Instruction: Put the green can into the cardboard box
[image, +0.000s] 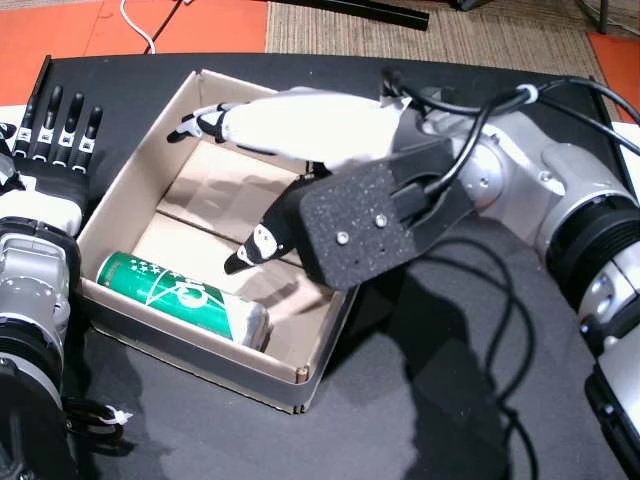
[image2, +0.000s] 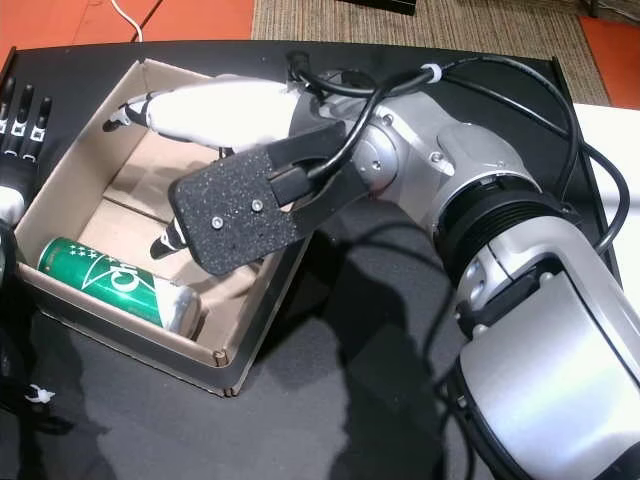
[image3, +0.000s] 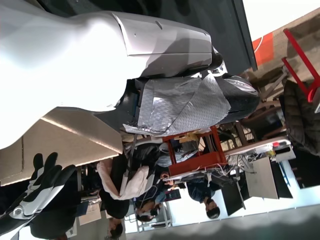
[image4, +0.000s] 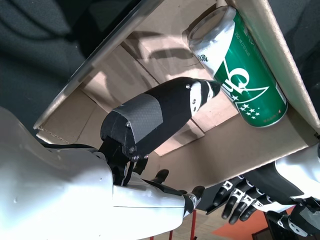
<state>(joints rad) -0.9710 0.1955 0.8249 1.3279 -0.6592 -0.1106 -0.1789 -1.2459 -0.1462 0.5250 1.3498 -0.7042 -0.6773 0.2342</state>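
Observation:
The green can (image: 180, 295) (image2: 115, 283) lies on its side inside the cardboard box (image: 190, 355) (image2: 120, 345), against the near wall. My right hand (image: 300, 125) (image2: 215, 105) hovers over the box's middle, open, fingers stretched toward the far left corner. Its thumb (image4: 165, 107) points down close to the can (image4: 245, 75) without touching it. My left hand (image: 55, 130) (image2: 20, 110) rests flat on the table just outside the box's left wall, open and holding nothing.
The box stands on a black table (image: 450, 400) with bare room to its right. Black cables (image: 480, 110) loop over my right forearm. A white cable (image: 140, 25) crosses the orange floor behind. People and equipment fill the background of the left wrist view.

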